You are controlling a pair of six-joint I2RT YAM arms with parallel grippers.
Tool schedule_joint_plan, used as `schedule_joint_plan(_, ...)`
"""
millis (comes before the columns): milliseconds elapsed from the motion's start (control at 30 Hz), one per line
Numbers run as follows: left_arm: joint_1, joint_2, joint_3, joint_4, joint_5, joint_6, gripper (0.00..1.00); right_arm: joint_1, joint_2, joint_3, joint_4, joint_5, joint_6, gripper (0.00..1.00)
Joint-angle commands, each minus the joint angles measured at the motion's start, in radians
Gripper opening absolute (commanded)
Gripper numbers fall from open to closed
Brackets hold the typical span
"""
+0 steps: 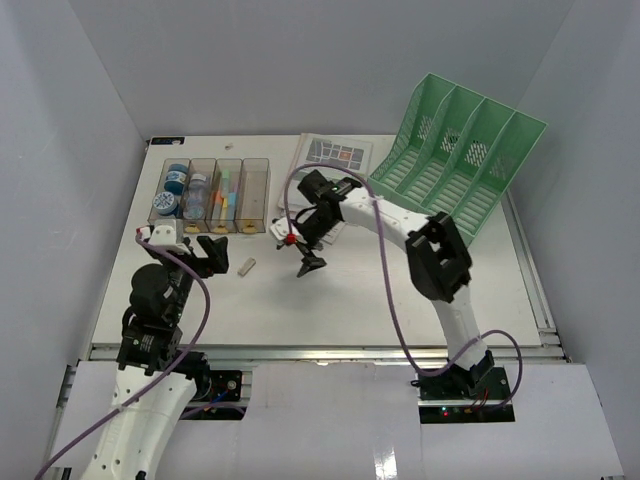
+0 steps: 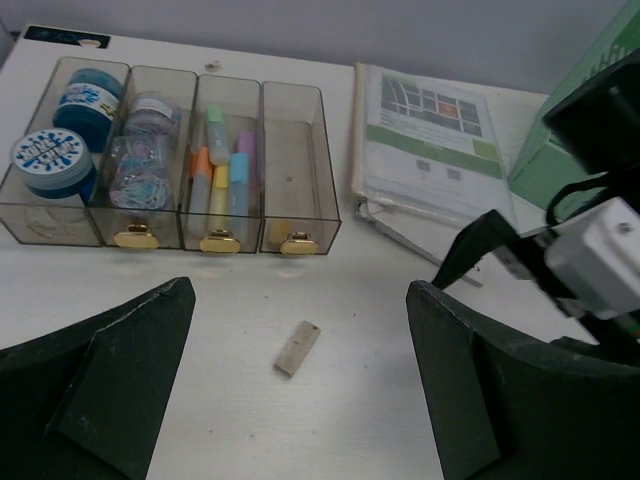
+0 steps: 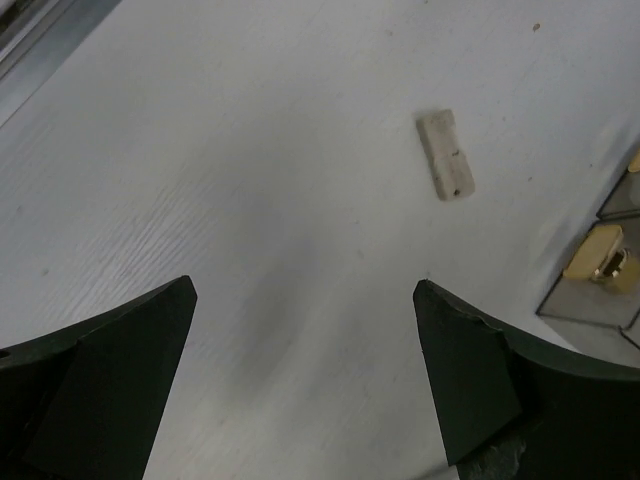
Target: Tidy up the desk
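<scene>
Although much of the small stuff sits sorted in the clear tray at the far left of the white counter, with blue jars in the outermost compartment, clips in the next and pastel markers in the third, the tidying looks only partly done. The fourth compartment is nearly bare. A small pale block lies loose on the counter just in front of the tray. A printed booklet lies flat at the far edge beside the green file rack, whose slots appear empty. The left arm has its jaws spread with nothing between them, aimed toward the block. The right arm reaches across the middle, its jaws likewise wide apart and empty above bare counter near the block. What seems left is to put the block in the tray and file the booklet in the rack.
</scene>
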Motion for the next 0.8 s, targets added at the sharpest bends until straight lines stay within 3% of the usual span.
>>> schedule_joint_plan(0, 0.004, -0.112, 0.022, -0.045, -0.198, -0.034, 0.98, 0.08, 0.201, 0.249, 0.017, -0.013, 0.225, 0.94)
schedule_joint_plan(233, 0.004, -0.232, 0.008, -0.036, -0.222, -0.043, 0.98, 0.144, 0.295, 0.286, 0.334, 0.08, 0.57, 0.94)
schedule_joint_plan(333, 0.004, -0.229, 0.011, -0.036, -0.213, -0.041, 0.98, 0.145, 0.339, 0.327, 0.392, 0.113, 0.639, 0.93)
schedule_joint_plan(667, 0.004, -0.219, 0.015, -0.038, -0.192, -0.04, 0.98, 0.145, 0.401, 0.356, 0.432, 0.157, 0.68, 0.92)
schedule_joint_plan(767, 0.004, -0.217, 0.014, -0.038, -0.19, -0.041, 0.98, 0.146, 0.41, 0.356, 0.426, 0.159, 0.678, 0.86)
